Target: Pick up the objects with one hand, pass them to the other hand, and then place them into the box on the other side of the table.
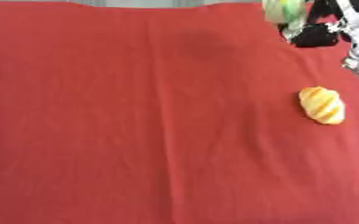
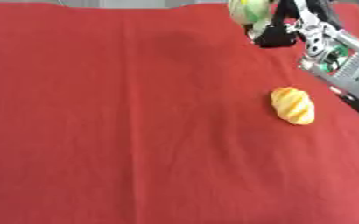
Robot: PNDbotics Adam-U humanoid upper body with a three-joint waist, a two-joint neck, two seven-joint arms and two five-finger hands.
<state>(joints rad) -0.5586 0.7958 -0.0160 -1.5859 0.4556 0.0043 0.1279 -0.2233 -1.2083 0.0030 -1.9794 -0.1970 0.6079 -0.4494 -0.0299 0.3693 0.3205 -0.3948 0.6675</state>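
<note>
A yellow ridged croissant-shaped object (image 1: pixel 322 105) lies on the red cloth at the right. At the top right my right hand (image 2: pixel 278 33) hangs above the cloth, its black fingers curled round a pale green and yellow rounded object (image 2: pixel 246 9). The arm behind it shows silver joints and green parts. That hand is up and behind the yellow object, well apart from it. My left hand appears in neither view. No box shows in either view.
The red cloth (image 1: pixel 136 131) covers the table across nearly the whole picture, with soft creases running down it. A strip of grey surface shows along the far edge (image 1: pixel 152 2).
</note>
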